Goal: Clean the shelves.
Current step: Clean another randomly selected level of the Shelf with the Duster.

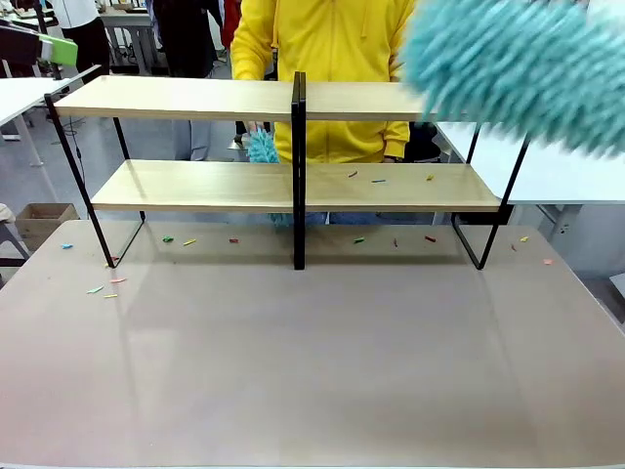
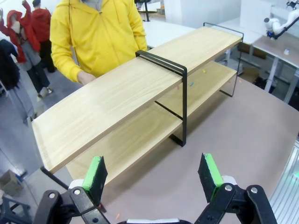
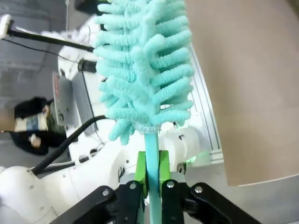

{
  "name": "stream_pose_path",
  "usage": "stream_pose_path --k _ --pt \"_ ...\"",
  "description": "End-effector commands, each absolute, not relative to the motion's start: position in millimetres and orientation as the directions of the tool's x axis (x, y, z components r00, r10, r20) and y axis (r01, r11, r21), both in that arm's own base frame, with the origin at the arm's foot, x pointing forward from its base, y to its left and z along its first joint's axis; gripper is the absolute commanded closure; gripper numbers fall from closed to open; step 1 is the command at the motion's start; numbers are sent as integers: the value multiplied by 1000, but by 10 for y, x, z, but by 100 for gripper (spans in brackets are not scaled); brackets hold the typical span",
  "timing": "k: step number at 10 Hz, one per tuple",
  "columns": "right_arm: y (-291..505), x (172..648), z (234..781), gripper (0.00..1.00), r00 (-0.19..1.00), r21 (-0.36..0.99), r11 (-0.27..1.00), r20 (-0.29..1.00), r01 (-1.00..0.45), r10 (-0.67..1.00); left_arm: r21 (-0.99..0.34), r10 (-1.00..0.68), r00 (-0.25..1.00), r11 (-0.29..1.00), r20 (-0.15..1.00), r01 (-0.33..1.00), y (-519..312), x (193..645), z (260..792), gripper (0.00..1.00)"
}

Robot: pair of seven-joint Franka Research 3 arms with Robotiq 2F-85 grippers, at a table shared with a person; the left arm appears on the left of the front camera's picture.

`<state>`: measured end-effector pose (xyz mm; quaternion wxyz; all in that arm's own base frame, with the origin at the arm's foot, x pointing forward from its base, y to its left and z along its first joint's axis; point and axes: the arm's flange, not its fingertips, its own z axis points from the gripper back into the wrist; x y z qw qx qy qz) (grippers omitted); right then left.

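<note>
The shelves (image 1: 176,98) stand across the far half of the table, two light-wood boards in a black frame with a central upright (image 1: 298,166). Small coloured scraps (image 1: 379,180) lie on the lower board's right half. My right gripper (image 3: 151,170) is shut on the thin handle of a fluffy teal duster (image 3: 145,70). That duster (image 1: 518,68) looms blurred at the upper right, over the top board's right end. My left gripper (image 2: 154,175) hangs open and empty, high off the left end of the shelves (image 2: 117,98); its green pad (image 1: 59,49) shows at upper left.
A person in a yellow hoodie (image 1: 332,49) stands behind the shelves, holding a small teal duster (image 1: 262,149) behind the lower board. More coloured scraps (image 1: 190,241) dot the brown table (image 1: 312,371) under and beside the rack. White tables (image 1: 566,176) flank it.
</note>
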<state>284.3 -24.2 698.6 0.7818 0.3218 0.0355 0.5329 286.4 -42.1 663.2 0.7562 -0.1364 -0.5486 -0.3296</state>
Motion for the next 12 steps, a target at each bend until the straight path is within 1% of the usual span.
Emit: stream_pose_path --k 1,2,3,4,5,6,7,8,9,11,12 --pt "422 2726 6607 88 452 498 365 61 -787 890 150 -345 189 752 919 641 -432 2856 6623 0" --pt "684 2798 6366 88 497 458 468 -63 -756 865 150 -345 189 752 919 641 -432 2856 6623 0" --pt "743 2848 6310 88 518 435 489 -59 -756 853 150 -345 189 752 919 641 -432 2856 6623 0" --pt "645 2820 6600 88 438 507 355 50 -785 897 150 -345 189 752 919 641 -432 2856 6623 0" --pt "877 2846 6384 88 462 471 420 -30 -776 886 150 -345 189 752 919 641 -432 2856 6623 0" --pt "1043 3069 6329 88 581 470 546 -84 -693 810 150 -345 189 752 919 641 -432 2856 6623 0" --pt "1446 3402 6108 88 562 413 576 -168 -706 810 150 -345 189 752 919 641 -432 2856 6623 0" --pt "1343 3495 6134 88 520 483 469 -33 -739 854 150 -345 189 752 919 641 -432 2856 6623 0" --pt "848 3332 6309 88 556 502 464 40 -730 830 150 -345 189 752 919 641 -432 2856 6623 0" --pt "-77 2643 6359 88 616 527 497 66 -690 785 150 -345 189 752 919 641 -432 2856 6623 0" --pt "-330 2292 6289 88 635 542 496 93 -678 767 150 -345 189 752 919 641 -432 2856 6623 0"
